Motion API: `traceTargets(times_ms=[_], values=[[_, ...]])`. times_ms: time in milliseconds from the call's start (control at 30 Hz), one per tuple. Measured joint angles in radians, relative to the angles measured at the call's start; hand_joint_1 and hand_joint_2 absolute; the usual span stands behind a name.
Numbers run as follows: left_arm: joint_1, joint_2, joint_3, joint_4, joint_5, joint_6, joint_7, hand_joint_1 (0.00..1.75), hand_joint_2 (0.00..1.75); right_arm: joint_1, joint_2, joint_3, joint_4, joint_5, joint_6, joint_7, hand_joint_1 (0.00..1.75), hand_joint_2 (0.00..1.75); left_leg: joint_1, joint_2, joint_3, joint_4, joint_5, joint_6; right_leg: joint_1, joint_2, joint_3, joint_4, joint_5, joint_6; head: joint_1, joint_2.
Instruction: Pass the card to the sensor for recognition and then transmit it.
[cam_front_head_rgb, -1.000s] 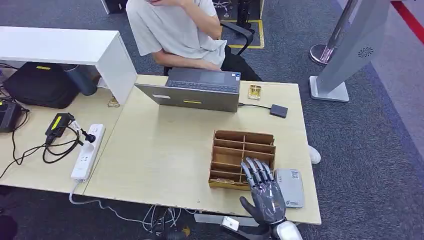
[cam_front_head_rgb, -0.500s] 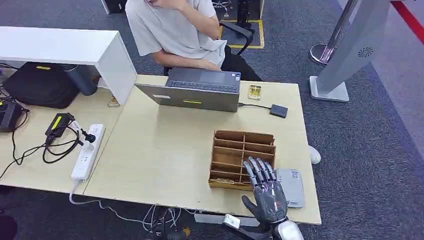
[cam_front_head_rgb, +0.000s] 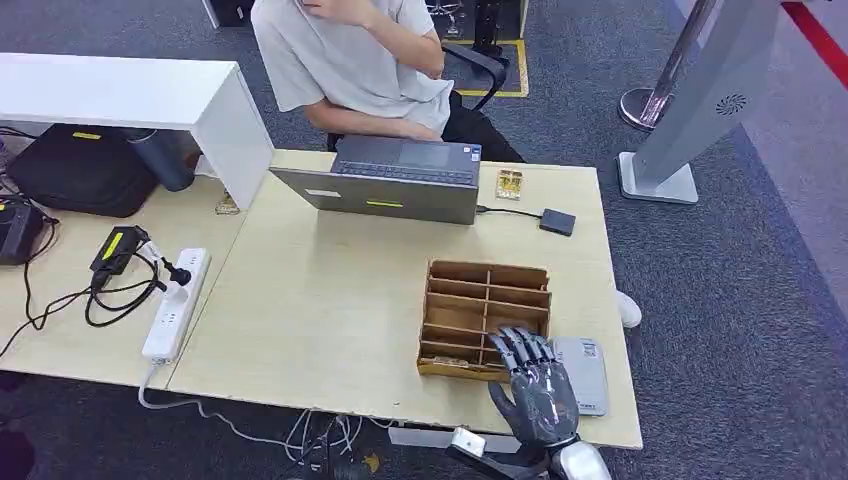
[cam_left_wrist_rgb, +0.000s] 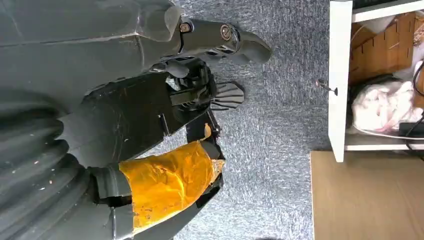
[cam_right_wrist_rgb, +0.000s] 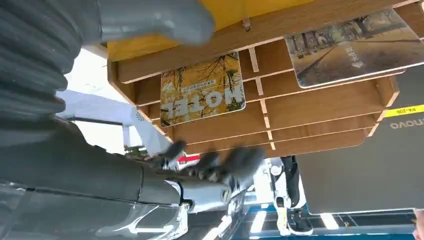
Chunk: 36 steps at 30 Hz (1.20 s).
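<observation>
- While the desk itself hasn't changed vs a sec ago, the right hand has slid back toward the near table edge; fingertips that sat further over the organiser's near slots now just reach its near-right corner.
- Far left: black bag under the white shelf, then power strip w/ cables on the adjoining table.
- Centre back: laptop, lid toward the robot, a person seated behind it.
- Centre-right: wooden organiser on the table; in the right wrist view a yellow card marked "HOTEL" stands in one slot, a 2nd card w/ a street scene in another slot.
- Right hand: fingers spread apart, palm down, holding nothing; fingertips over the organiser's near-right corner — contact can't be told.
- Just right of the hand: grey sensor pad flat on the table, beside the organiser.
- Further back right: small black box on a cable, near the laptop.
- Left hand: in the left wrist view it hangs over grey carpet, orange tape round part of it; can't tell if fingers are apart or curled.
</observation>
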Motion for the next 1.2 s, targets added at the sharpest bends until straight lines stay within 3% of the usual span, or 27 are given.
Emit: traceTargets(times_ms=[133, 333, 500, 833, 1200], values=[[0.000, 0.000, 0.003, 0.000, 0.000, 0.000, 0.000, 0.00, 1.75, -0.002, -0.005, 0.000, 0.008, -0.027, 0.000, -0.022, 1.71, 1.75, 0.000, 0.000, 0.000, 0.000, 0.000, 0.000, 0.000, 0.000, 0.000, 0.000, 0.000, 0.000, 0.000, 0.000], [0.002, 0.000, 0.016, 0.000, 0.005, -0.002, -0.007, 0.00, 1.75, -0.003, -0.013, -0.024, 0.014, -0.069, -0.003, -0.068, 1.45, 1.75, 0.000, 0.000, 0.000, 0.000, 0.000, 0.000, 0.000, 0.000, 0.000, 0.000, 0.000, 0.000, 0.000, 0.000], [0.008, 0.000, 0.023, 0.000, 0.006, -0.005, -0.014, 0.00, 1.75, -0.004, -0.021, -0.053, 0.018, -0.100, -0.006, -0.092, 1.34, 1.75, 0.000, 0.000, 0.000, 0.000, 0.000, 0.000, 0.000, 0.000, 0.000, 0.000, 0.000, 0.000, 0.000, 0.000], [0.013, 0.000, 0.052, 0.000, 0.024, 0.000, -0.046, 0.00, 1.75, -0.004, -0.024, -0.075, 0.020, -0.097, -0.007, -0.106, 1.34, 1.75, 0.000, 0.000, 0.000, 0.000, 0.000, 0.000, 0.000, 0.000, 0.000, 0.000, 0.000, 0.000, 0.000, 0.000], [0.012, 0.002, 0.060, 0.000, 0.013, -0.011, -0.024, 0.00, 1.75, -0.017, -0.024, -0.075, 0.026, -0.132, -0.006, -0.148, 1.34, 1.75, 0.000, 0.000, 0.000, 0.000, 0.000, 0.000, 0.000, 0.000, 0.000, 0.000, 0.000, 0.000, 0.000, 0.000]])
